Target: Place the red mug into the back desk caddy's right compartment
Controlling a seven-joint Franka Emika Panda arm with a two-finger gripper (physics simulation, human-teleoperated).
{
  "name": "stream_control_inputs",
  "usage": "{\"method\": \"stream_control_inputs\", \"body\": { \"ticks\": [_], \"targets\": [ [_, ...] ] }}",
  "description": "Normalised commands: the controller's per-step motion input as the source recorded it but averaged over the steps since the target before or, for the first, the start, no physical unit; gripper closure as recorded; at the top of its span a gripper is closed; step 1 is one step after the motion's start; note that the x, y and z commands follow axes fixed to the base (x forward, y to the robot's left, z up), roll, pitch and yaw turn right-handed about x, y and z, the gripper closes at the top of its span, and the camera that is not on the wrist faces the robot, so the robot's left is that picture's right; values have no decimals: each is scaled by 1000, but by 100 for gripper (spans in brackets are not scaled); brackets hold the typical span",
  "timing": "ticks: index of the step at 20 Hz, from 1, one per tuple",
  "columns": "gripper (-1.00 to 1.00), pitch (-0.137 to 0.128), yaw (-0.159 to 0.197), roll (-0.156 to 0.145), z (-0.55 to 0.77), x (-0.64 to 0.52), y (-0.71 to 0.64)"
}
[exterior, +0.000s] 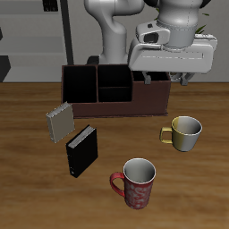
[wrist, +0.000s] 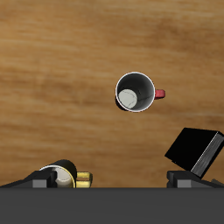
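A wood-grain table [exterior: 27,188] carries everything. The red mug [exterior: 136,183], speckled with a pale floral pattern, stands upright near the table's front edge, red handle out, grey-white inside. Farther back sits the back desk caddy [exterior: 112,92], a dark brown box; its right compartment [exterior: 79,85] is black-lined. Between them lie a small black book [exterior: 80,150] and a grey booklet [exterior: 59,122]; a cream-gold mug [exterior: 185,132] stands beside. The gripper [exterior: 176,76] hangs above the caddy's right end, holding nothing, fingers apart.
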Motion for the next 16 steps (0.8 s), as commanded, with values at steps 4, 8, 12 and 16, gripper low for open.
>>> {"method": "stream_control_inputs", "body": {
  "ticks": [4, 8, 12, 16],
  "targets": [
    [-100, 20, -21, -17, -69, 421, 25],
    [-100, -1, 1, 27, -95, 450, -93],
    [-100, 8, 13, 15, -113, 291, -126],
    [-100, -5, -15, 52, -205, 289, -137]
  ]
}}
